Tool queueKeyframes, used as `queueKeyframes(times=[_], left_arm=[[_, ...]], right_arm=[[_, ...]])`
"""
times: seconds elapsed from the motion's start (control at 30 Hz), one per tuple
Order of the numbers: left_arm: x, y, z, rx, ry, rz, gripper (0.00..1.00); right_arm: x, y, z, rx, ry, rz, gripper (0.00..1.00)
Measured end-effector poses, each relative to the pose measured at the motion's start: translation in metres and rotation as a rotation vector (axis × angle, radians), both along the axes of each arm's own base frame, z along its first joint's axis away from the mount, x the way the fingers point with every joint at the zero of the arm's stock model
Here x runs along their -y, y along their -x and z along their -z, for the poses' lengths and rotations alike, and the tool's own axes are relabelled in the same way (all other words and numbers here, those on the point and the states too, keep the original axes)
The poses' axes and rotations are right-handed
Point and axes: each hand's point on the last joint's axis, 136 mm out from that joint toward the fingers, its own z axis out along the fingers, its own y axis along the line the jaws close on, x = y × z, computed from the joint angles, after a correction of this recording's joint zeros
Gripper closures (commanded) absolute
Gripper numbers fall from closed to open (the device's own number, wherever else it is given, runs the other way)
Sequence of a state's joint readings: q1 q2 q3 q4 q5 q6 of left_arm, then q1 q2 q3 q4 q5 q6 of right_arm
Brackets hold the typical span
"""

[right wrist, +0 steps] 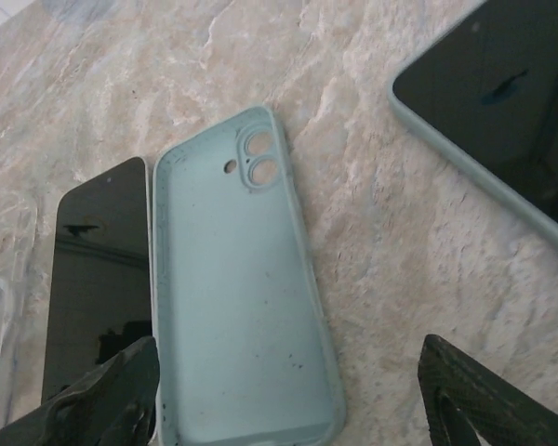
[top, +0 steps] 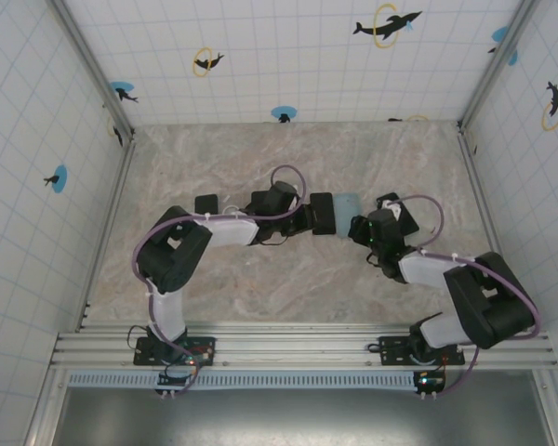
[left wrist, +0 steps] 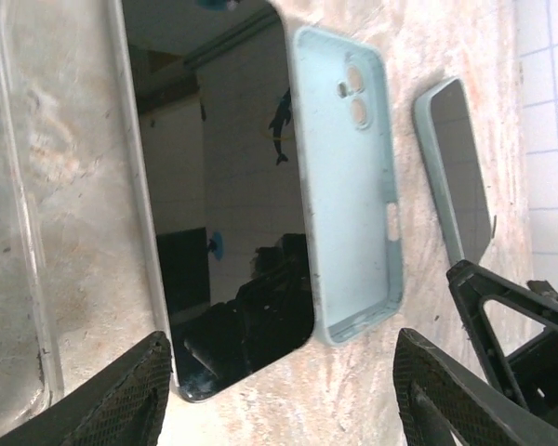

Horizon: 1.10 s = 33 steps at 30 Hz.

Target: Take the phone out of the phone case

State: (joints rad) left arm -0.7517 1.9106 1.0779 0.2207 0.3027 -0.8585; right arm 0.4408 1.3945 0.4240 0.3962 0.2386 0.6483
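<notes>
Black ribbed fingers (left wrist: 141, 398) of the left hand (left wrist: 284, 400) sit at 6 o'clock in the left wrist view, spread wide and grasping nothing. Just beyond them, the bare black glossy phone (left wrist: 223, 186) lies flat, screen up, on the marbled beige desk (left wrist: 437, 37). At its 3 o'clock, just beside its long edge, lies the empty pale blue soft phone case (left wrist: 349, 186), inner face up, with the camera cutouts at 12 o'clock. The right hand (right wrist: 293, 413) is likewise released, its fingers wide apart above the near end of the case, gripping nothing. A second dark phone in a pale blue case (left wrist: 456, 177) rests farther toward 3 o'clock. A transparent case (left wrist: 14, 232) lies at 9 o'clock.

We judge the separation complete, and the step in hand to be release and clearing. The next move calls for lifting both hands straight up and away, without nudging the phone or the case.
</notes>
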Motion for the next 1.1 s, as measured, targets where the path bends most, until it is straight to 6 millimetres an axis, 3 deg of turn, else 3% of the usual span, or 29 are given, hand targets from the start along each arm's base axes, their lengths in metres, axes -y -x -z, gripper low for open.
queueKeyframes(times=[0.17, 0.33, 0.37, 0.4, 0.43, 0.63, 0.87, 1.1], left_arm=[[0.000, -0.002, -0.032, 0.087, 0.004, 0.040, 0.29], [-0.004, -0.002, -0.048, 0.139, 0.001, 0.069, 0.16], [-0.005, -0.003, -0.050, 0.149, 0.000, 0.073, 0.16], [-0.007, -0.003, -0.052, 0.158, -0.002, 0.078, 0.11], [-0.009, -0.003, -0.054, 0.166, -0.001, 0.080, 0.10], [-0.019, 0.003, -0.059, 0.182, 0.000, 0.099, 0.03], [-0.023, 0.013, -0.056, 0.172, 0.010, 0.117, 0.02], [-0.025, 0.020, -0.063, 0.176, 0.041, 0.124, 0.02]], right_arm=[[0.021, -0.013, -0.015, -0.002, 0.144, -0.076, 0.19], [0.043, -0.024, -0.022, -0.040, 0.283, -0.174, 0.17], [0.048, -0.025, -0.021, -0.055, 0.304, -0.197, 0.16], [0.053, -0.026, -0.019, -0.070, 0.320, -0.214, 0.06], [0.058, -0.026, -0.015, -0.096, 0.334, -0.231, 0.03], [0.080, -0.028, 0.004, -0.239, 0.433, -0.348, 0.02], [0.102, -0.035, 0.018, -0.332, 0.474, -0.432, 0.00], [0.102, -0.042, 0.034, -0.382, 0.446, -0.533, 0.00]])
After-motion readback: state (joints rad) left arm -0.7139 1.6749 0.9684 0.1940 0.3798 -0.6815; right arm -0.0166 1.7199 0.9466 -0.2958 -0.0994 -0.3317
